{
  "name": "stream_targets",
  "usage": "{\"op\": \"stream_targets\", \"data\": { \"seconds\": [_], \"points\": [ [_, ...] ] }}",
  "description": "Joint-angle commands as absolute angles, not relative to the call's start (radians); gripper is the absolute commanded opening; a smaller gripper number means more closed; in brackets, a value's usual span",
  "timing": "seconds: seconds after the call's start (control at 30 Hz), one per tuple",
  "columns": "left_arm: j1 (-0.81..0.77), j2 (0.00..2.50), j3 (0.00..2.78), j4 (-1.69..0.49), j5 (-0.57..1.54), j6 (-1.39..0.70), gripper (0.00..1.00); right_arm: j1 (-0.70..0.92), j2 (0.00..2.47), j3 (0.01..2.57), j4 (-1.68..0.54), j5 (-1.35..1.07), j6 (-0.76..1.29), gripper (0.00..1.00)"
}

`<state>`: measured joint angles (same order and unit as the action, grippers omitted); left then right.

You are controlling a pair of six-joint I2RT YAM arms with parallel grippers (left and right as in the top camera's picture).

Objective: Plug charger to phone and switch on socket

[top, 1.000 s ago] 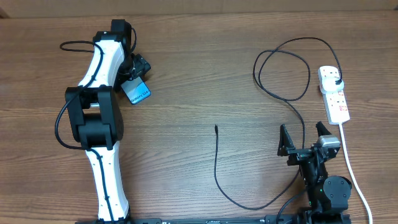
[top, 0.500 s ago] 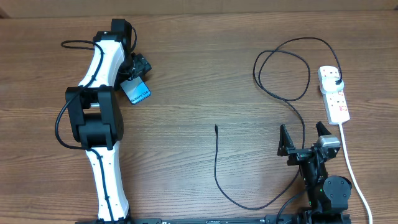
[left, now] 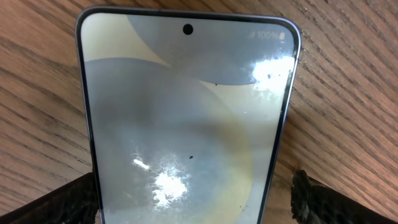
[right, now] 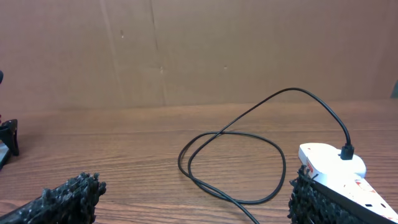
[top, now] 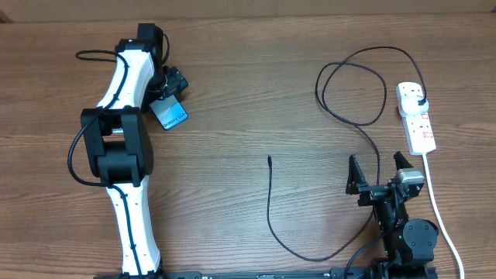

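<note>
The phone point(top: 169, 115), with a light-blue screen, lies on the table at the far left. In the left wrist view it point(left: 186, 106) fills about half the frame. My left gripper point(left: 193, 205) is open and straddles the phone's far half; a gap shows at the right finger. In the overhead view it point(top: 173, 84) sits just behind the phone. The charger cable point(top: 270, 209) lies loose, with its connector tip point(top: 269, 160) at mid-table and its plug point(top: 419, 101) in the socket strip point(top: 417, 124). My right gripper point(top: 380, 174) is open and empty, near the front right edge.
The cable forms a double loop point(top: 353, 85) at the back right, also in the right wrist view point(right: 230, 162). The strip point(right: 329, 165) lies just right of my right gripper point(right: 189, 202). Its thick white cord point(top: 440, 213) runs to the front right.
</note>
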<state>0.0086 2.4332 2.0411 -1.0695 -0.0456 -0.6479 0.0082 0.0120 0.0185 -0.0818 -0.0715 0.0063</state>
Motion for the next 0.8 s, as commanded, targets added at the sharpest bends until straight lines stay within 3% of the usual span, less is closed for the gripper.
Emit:
{"op": "stream_targets", "data": {
  "seconds": [0.0, 0.77],
  "points": [
    [0.015, 2.497, 2.031, -1.066, 0.027, -0.663, 1.0, 0.013, 0.003, 0.008, -0.078, -0.071, 0.002, 1.0],
    [0.006, 2.497, 2.031, -1.091, 0.008, -0.691, 1.0, 0.013, 0.003, 0.008, -0.078, -0.071, 0.002, 1.0]
  ]
}}
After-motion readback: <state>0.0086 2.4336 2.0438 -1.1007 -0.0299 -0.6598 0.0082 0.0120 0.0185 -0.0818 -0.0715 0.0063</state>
